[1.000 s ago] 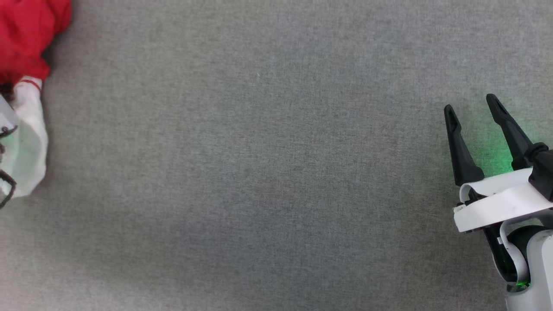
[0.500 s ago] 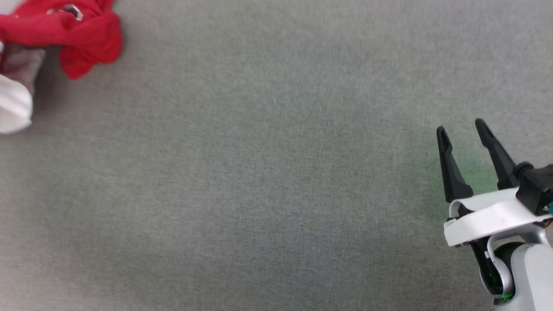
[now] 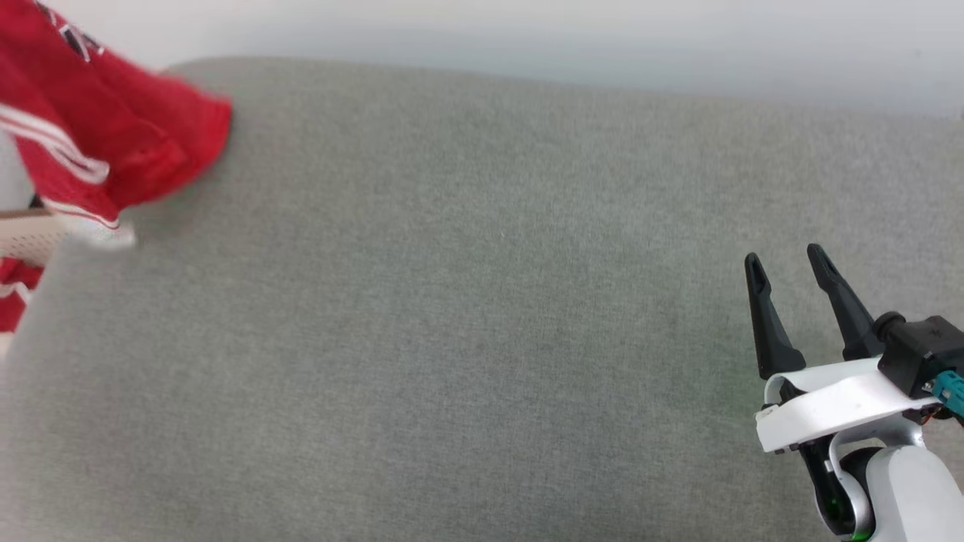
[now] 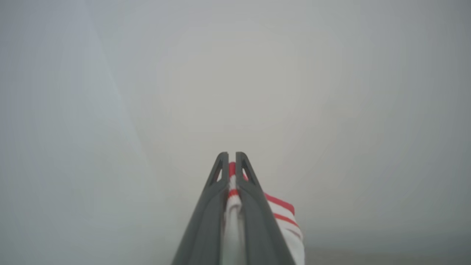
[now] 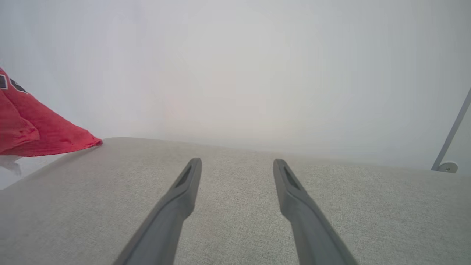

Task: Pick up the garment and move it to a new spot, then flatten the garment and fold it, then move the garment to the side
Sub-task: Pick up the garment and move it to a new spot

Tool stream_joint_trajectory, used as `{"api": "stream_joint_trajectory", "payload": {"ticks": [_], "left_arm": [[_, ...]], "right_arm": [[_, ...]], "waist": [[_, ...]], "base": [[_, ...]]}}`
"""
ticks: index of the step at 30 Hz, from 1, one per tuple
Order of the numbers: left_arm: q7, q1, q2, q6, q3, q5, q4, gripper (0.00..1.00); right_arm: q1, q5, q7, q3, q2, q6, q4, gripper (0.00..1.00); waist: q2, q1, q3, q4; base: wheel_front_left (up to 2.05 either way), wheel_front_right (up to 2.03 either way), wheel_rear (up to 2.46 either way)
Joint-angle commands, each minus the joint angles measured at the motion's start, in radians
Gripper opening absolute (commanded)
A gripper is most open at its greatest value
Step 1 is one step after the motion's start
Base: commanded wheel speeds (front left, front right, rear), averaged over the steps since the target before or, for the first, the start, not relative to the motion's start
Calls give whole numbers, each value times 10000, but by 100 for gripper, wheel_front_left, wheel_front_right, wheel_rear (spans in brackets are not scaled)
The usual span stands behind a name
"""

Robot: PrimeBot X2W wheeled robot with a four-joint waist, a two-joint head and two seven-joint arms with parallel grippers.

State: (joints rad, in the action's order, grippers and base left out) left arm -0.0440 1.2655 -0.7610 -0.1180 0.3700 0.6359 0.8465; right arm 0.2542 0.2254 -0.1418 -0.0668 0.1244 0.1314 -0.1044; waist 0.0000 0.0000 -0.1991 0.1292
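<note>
1. The grey fabric-covered desk (image 3: 482, 339) takes up most of the head view. Its broad middle is bare, and its far edge and rounded left corner are in sight.
2. The garment (image 3: 113, 143) is a bunched red mass raised at that far left corner. It shows white stripes and a scrap of dark, white-outlined lettering. You can't tell from these views whether its lowest fold touches the cloth. I judge you are in the first step: the garment is picked up and on its way to a new spot, with no flattening or folding begun.
3. Your right end effector (image 3: 783, 260) sits low at the right over the desk. Its fingers are spread wide and hold nothing, and it is well apart from the garment.
4. Your left end effector (image 4: 232, 154) has its fingers drawn almost together. They pinch a strip of white, red-striped trim, and the rest of the garment hangs beside them.
5. The next move likely calls for carrying the bundle over the bare middle. Lower it so that it lands loosely spread rather than in a heap, then let go. You will probably need the right end effector to come across and help pull it flat.
</note>
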Motion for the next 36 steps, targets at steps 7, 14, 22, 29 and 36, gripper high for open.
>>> {"api": "stream_joint_trajectory", "payload": {"ticks": [7, 14, 22, 29, 36], "left_arm": [[453, 447, -262, 264, 134, -198, -1240, 0], [1399, 55, -462, 608, 291, -122, -2728, 0], [2624, -609, -567, 1125, 272, 397, -4573, 0], [3662, -1222, -380, 1787, 474, 698, -6583, 0], [4371, -1403, 71, 2188, 870, 838, -8060, 0]], "right_arm": [[-218, 145, -200, 48, -76, -14, -210, 100], [-275, 191, -366, 272, -87, -14, -285, 100], [-411, 113, -578, 764, -137, -14, -376, 100], [-555, -92, -690, 1290, -238, -14, -342, 100], [-617, -193, -755, 1664, -322, -14, -397, 100]], "waist": [[0, 0, 888, 155], [0, 0, 1056, -2], [0, 0, 1157, -560], [0, 0, 1198, -1316], [0, 0, 1144, -2170]], "base": [[0, 0, 0], [0, 0, 0], [0, 0, 0], [0, 0, 0], [0, 0, 0]]}}
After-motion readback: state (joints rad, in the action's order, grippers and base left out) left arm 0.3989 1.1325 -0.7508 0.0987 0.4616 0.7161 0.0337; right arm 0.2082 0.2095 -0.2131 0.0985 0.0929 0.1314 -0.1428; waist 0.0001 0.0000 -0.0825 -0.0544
